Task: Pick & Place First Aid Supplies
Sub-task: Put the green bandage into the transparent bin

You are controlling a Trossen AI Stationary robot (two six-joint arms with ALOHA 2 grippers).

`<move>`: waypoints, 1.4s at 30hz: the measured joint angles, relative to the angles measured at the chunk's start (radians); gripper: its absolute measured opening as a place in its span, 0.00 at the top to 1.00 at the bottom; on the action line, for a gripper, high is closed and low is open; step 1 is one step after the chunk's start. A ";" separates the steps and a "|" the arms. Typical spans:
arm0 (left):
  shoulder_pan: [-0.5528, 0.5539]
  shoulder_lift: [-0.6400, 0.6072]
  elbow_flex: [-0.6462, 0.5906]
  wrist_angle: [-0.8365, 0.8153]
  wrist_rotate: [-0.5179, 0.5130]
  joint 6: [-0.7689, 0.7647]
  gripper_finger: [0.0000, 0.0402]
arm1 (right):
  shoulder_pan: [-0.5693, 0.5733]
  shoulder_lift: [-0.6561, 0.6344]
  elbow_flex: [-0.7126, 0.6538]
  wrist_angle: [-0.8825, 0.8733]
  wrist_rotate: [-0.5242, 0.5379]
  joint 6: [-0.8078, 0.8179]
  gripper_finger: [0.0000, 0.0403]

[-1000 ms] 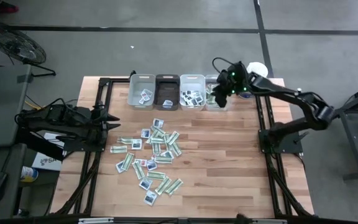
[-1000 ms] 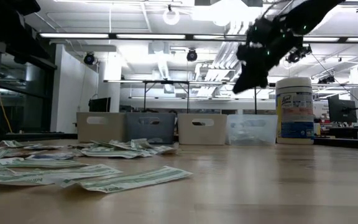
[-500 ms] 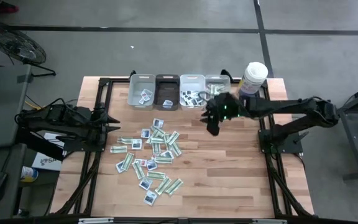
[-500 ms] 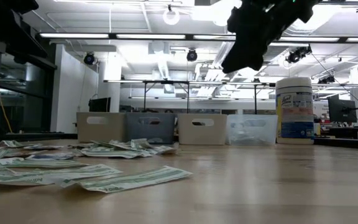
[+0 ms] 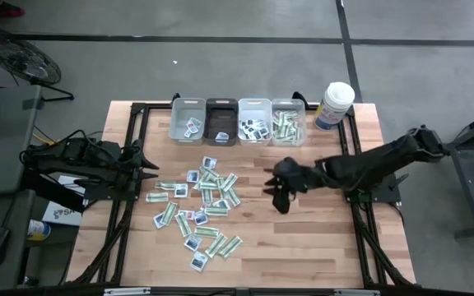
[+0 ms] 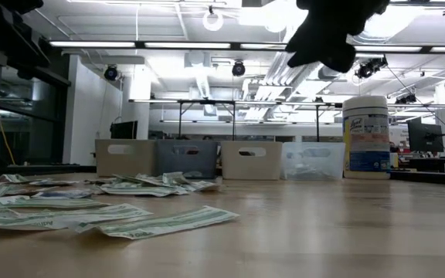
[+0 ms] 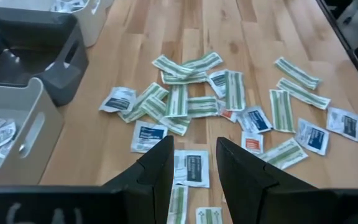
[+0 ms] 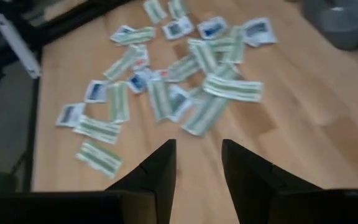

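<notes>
Several green-and-white strip packets and squarish white packets with dark-blue marks lie scattered flat on the wooden table point(image 5: 200, 201); they also show in the left wrist view point(image 7: 229, 106), the right wrist view point(image 8: 179, 81) and the low view point(image 6: 114, 208). My right gripper point(image 5: 271, 193) hangs open and empty above the table, just right of the pile. My left gripper point(image 5: 148, 168) waits open and empty at the table's left edge, beside the pile.
Four small bins point(image 5: 237, 122) stand in a row at the far edge, with packets in them. A tall white canister with a blue label point(image 5: 336, 105) stands at the far right. Bare wood lies right of and near the pile.
My right gripper has swung from above the rightmost bin at the far edge toward the table's near edge and left, ending above the table beside the pile. The packets have not moved.
</notes>
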 joint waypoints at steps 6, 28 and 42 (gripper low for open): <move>0.000 0.000 0.000 0.000 0.016 0.000 0.70 | 0.106 0.104 0.000 0.167 0.019 0.017 0.70; 0.000 0.374 0.000 -0.040 0.104 0.038 0.62 | 0.152 0.197 0.000 0.164 0.225 0.186 0.70; 0.001 0.649 0.000 -0.084 0.029 -0.482 0.37 | 0.152 0.197 0.000 0.160 0.215 0.155 0.70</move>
